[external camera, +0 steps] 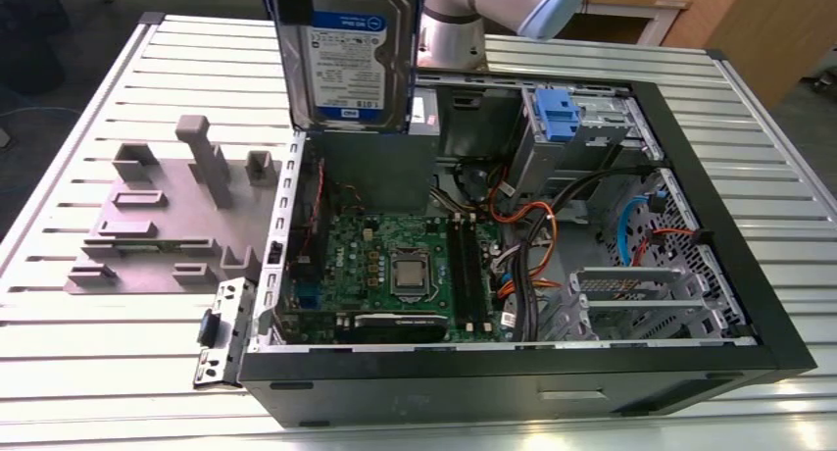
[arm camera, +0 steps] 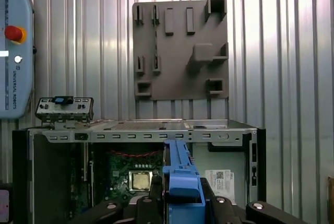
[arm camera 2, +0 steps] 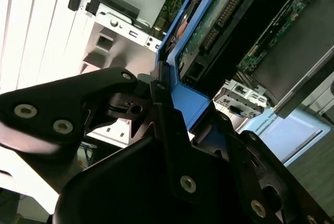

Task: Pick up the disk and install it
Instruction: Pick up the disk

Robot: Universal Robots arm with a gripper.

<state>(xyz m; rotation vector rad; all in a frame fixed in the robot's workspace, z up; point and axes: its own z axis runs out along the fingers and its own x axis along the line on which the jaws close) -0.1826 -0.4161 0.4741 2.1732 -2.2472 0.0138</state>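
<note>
The disk point(external camera: 347, 54) is a silver hard drive with a white-and-blue label and blue rails. It hangs upright above the back left corner of the open computer case point(external camera: 707, 275) in the exterior view. The arm point(external camera: 452, 25) stands just behind it. In the second wrist view my gripper point(arm camera 2: 164, 91) is shut on the disk's blue rail point(arm camera 2: 190, 106), with the drive's green circuit board point(arm camera 2: 219, 15) beyond the black fingers point(arm camera 2: 117, 85). In the first wrist view the disk's blue edge point(arm camera: 182, 174) rises from my gripper point(arm camera: 182, 205) over the case.
A grey slotted holder block point(external camera: 157, 216) lies on the ribbed metal table point(external camera: 78, 353), left of the case in the exterior view. Inside the case are the motherboard point(external camera: 392, 265), cable bundles point(external camera: 536, 245) and a drive bay with a blue latch point(external camera: 556, 113). A control pendant point(arm camera: 15, 46) lies on the table.
</note>
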